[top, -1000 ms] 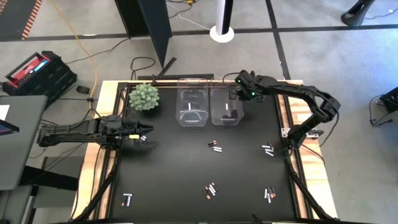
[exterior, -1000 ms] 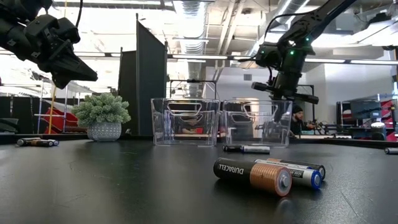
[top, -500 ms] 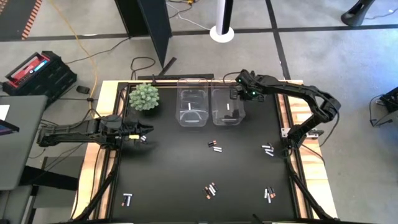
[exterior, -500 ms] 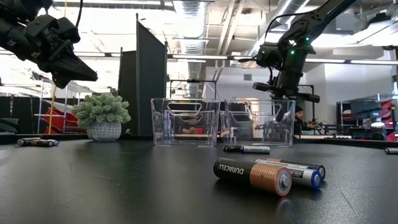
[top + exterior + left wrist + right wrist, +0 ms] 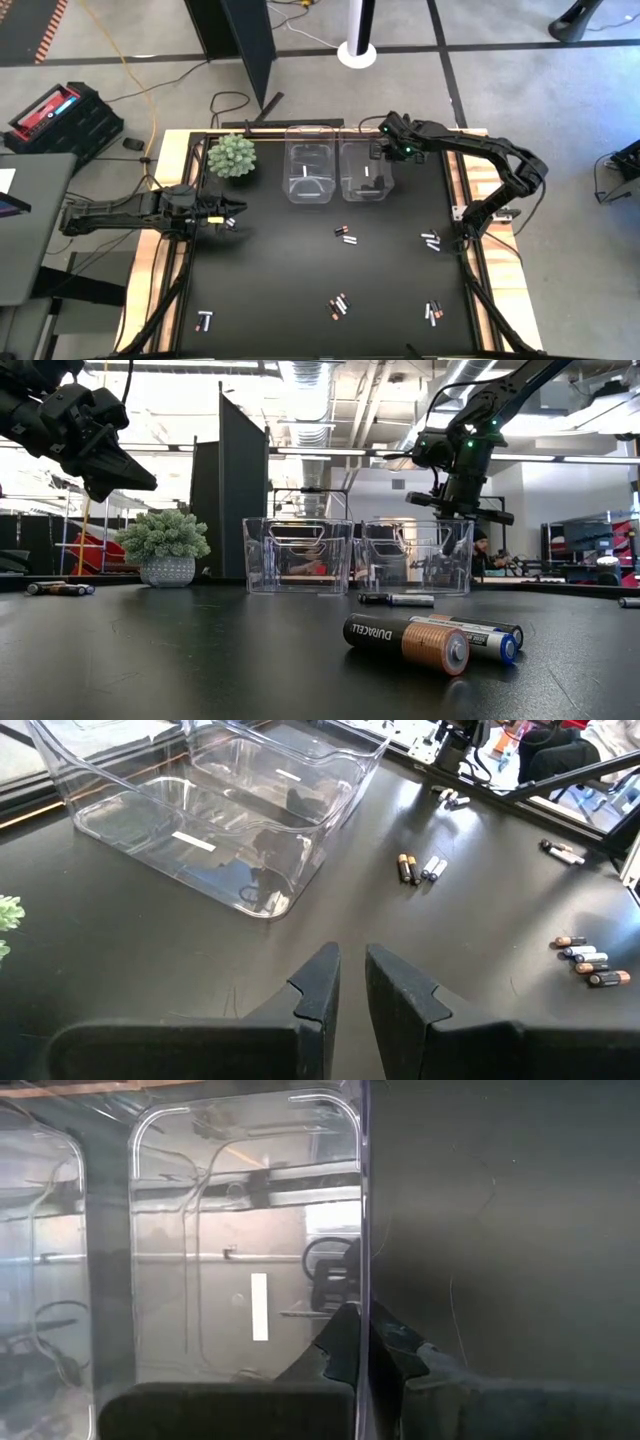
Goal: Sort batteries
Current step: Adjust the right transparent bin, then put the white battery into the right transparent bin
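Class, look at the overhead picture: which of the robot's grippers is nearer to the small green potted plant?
The left gripper is nearer: it hovers just in front of the small green potted plant. The right gripper is over the clear plastic bins, farther away.

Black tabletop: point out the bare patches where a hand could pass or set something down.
Widest free patch: left half of the mat, between the plant, the bins and the battery pair at the near left corner. Another strip lies between the bins and the centre batteries. The right and near side is crowded with battery clusters.

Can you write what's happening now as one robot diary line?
right gripper over right bin edge | left gripper waiting near plant | batteries loose on table
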Controlling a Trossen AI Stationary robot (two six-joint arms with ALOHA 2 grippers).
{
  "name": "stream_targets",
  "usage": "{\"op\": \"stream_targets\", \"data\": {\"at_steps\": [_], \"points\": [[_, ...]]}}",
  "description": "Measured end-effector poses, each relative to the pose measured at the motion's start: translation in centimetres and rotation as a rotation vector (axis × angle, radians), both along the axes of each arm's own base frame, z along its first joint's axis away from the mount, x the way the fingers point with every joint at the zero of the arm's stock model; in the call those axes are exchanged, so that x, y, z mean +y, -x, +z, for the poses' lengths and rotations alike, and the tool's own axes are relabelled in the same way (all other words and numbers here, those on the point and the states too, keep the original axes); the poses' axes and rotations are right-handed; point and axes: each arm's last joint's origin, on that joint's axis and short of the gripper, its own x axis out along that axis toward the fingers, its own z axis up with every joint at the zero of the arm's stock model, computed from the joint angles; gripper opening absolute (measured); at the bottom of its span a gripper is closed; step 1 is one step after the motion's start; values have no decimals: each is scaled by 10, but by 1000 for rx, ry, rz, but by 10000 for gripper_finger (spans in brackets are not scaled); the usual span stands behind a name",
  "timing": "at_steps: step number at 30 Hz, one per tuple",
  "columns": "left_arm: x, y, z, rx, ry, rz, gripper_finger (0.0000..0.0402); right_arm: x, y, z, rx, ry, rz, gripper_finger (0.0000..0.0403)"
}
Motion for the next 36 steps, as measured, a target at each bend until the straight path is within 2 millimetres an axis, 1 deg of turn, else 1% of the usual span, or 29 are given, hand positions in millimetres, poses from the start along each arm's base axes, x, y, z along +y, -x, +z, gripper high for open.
{"op": "stream_targets", "data": {"at_steps": [10, 20, 24, 27, 32, 36], "points": [[0, 0, 0, 0, 1, 0, 50, 0, 0, 1, -1, 3, 4, 58], [0, 0, 0, -1, 3, 1, 50, 0, 1, 3, 4, 12, 26, 61], [0, 0, 0, -1, 3, 1, 50, 1, 6, 12, -10, 38, 39, 61], [0, 0, 0, -1, 3, 1, 50, 1, 13, 23, -36, 69, 36, 61], [0, 0, 0, -1, 4, 1, 50, 6, 30, 48, -86, 134, 25, 61], [0, 0, 0, -1, 7, 2, 50, 19, 48, 66, -102, 150, 12, 61]]}}
